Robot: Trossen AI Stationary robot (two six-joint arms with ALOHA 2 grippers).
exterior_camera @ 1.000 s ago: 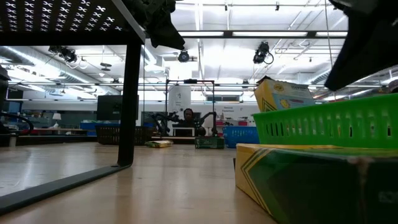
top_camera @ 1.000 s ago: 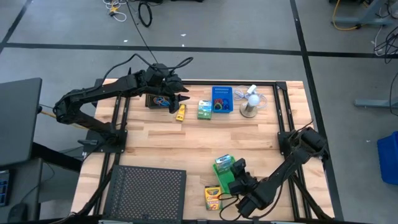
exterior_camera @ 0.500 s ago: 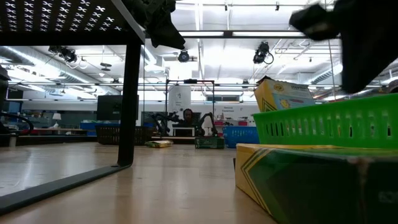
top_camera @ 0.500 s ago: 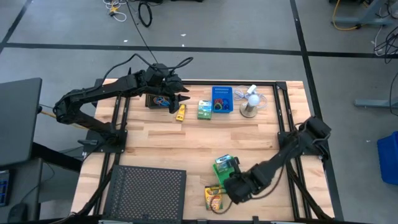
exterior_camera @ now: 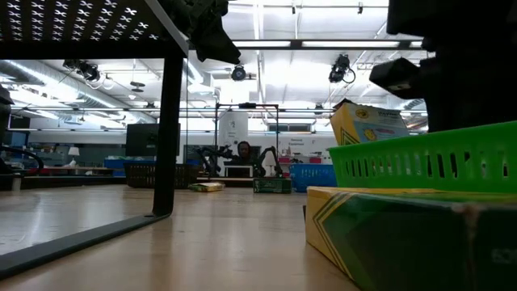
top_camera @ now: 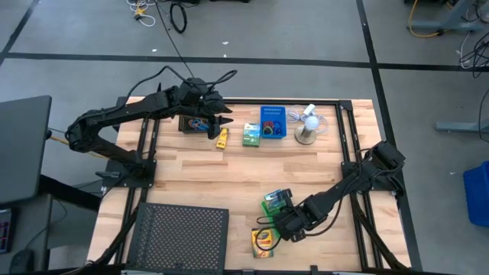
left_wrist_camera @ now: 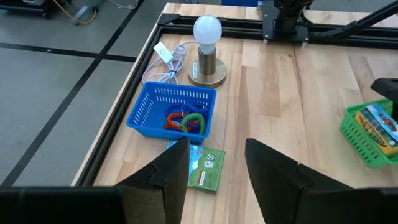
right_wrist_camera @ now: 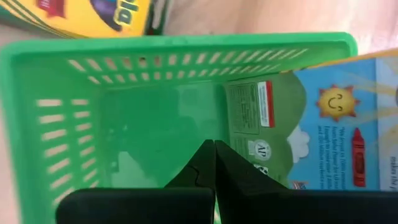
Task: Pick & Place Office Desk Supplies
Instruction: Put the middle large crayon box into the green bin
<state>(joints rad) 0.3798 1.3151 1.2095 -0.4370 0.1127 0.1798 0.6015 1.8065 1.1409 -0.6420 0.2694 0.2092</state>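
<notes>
Right wrist view: right gripper (right_wrist_camera: 214, 163) fingers pressed together, empty, poised over green bin (right_wrist_camera: 74, 81) holding a crayon box (right_wrist_camera: 348, 124), near table's front edge. Second crayon box (top_camera: 262, 242) just beside. Left gripper (top_camera: 216, 122) parked half-parted over black bin (top_camera: 191, 124), holding nothing visible. Likely next: keep fingers shut, push tilted box down into bin.

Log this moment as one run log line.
right gripper: shut, over green bin | left gripper: open, empty, near black bin
</notes>
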